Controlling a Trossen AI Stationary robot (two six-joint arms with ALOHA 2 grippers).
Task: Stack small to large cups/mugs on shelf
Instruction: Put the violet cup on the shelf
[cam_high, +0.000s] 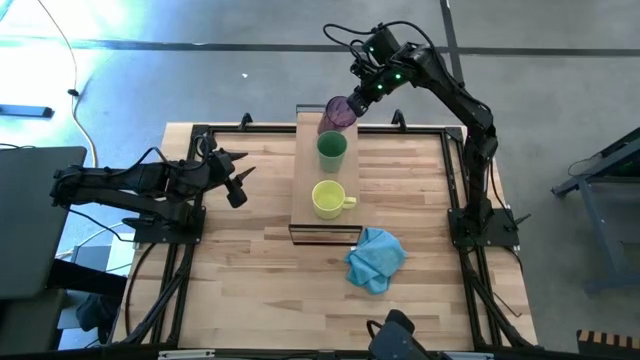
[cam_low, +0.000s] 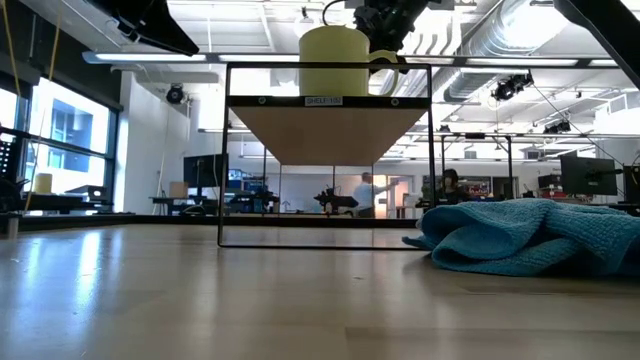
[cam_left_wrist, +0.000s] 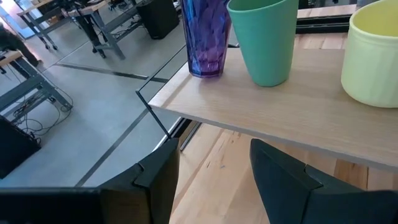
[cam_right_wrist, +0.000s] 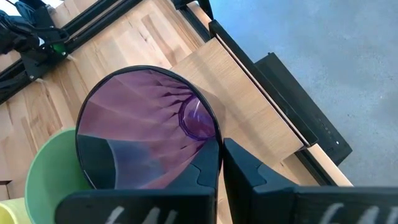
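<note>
The right gripper (cam_right_wrist: 219, 165) is clamped on the rim of the purple tumbler (cam_right_wrist: 149, 127), one finger inside the mouth and one outside the wall, at the far end of the shelf (cam_high: 305, 190). In the left wrist view the tumbler stands upright with its base on the shelf board. The green cup (cam_high: 332, 148) stands just beside it, and the yellow mug (cam_high: 329, 199) sits further along toward the near end, handle pointing to the robot's right. The step in hand appears to be placing or adjusting the tumbler. To do it well, keep the tumbler vertical, confirm the base rests flat, then part the fingers and lift straight up so that the inner finger clears the rim without tipping the tumbler against the green cup. The left gripper (cam_high: 238, 178) waits with fingers apart and empty, above the table to the left of the shelf, facing it. The table (cam_high: 250, 290) is pale jointed wood; a crumpled blue cloth (cam_high: 375, 258) lies near the shelf's near end. Beyond the table, the room shows a grey floor, workbenches, monitors, windows and two people at the far side.
</note>
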